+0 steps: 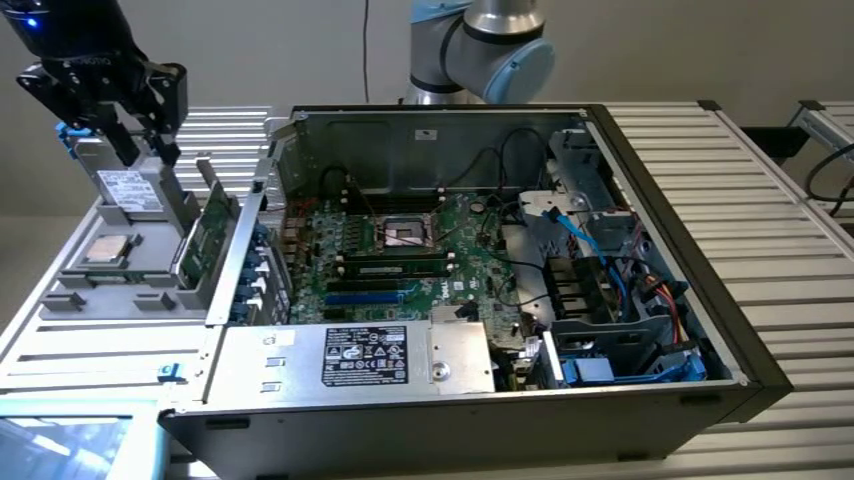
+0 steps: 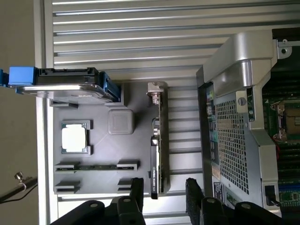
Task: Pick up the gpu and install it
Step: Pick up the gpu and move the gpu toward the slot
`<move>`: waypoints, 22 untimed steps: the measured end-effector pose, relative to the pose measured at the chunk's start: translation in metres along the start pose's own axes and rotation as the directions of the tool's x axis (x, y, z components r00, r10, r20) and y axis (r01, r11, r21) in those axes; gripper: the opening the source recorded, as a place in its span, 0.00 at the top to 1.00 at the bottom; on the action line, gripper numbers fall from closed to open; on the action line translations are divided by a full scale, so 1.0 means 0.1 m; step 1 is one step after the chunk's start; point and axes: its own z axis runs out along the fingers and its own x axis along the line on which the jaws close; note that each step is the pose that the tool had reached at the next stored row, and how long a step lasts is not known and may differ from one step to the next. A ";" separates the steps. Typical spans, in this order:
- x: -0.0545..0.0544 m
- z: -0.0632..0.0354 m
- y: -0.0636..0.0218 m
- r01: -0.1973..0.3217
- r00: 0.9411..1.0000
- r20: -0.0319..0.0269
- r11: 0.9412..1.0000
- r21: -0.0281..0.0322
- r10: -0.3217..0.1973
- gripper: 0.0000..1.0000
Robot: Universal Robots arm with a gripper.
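The gpu point(image 1: 200, 237) stands on edge in a slot of the grey parts tray point(image 1: 80, 300), at the exterior view's left, beside the open computer case. Its green board faces the case and its silver bracket point(image 1: 208, 178) points up and back. My black gripper point(image 1: 144, 140) hangs well above the tray's far end, apart from the card. In the wrist view the gpu point(image 2: 157, 140) shows as a thin dark strip with its bracket point(image 2: 157, 91) at one end. My gripper point(image 2: 164, 193) is open, its two fingers point(image 2: 137, 190) lined up on either side of the card's near end.
The tray point(image 2: 112, 154) also holds a hard drive in a blue caddy point(image 2: 70, 84), a processor point(image 2: 75, 139) and a memory stick point(image 2: 96, 166). The open case point(image 1: 667, 300) shows the green motherboard point(image 1: 400, 250), cables and a power supply point(image 1: 360, 355). A slatted table point(image 1: 787, 220) lies around it.
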 end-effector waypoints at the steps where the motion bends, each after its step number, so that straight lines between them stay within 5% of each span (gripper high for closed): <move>1: 0.01 0.018 0.001 0.000 1.000 0.000 1.000 0.001 0.000 0.51; 17: 0.04 0.310 0.001 0.002 1.000 0.000 1.000 0.003 -0.002 0.51; 22: 0.04 0.401 0.010 0.002 1.000 0.000 1.000 -0.006 -0.002 0.51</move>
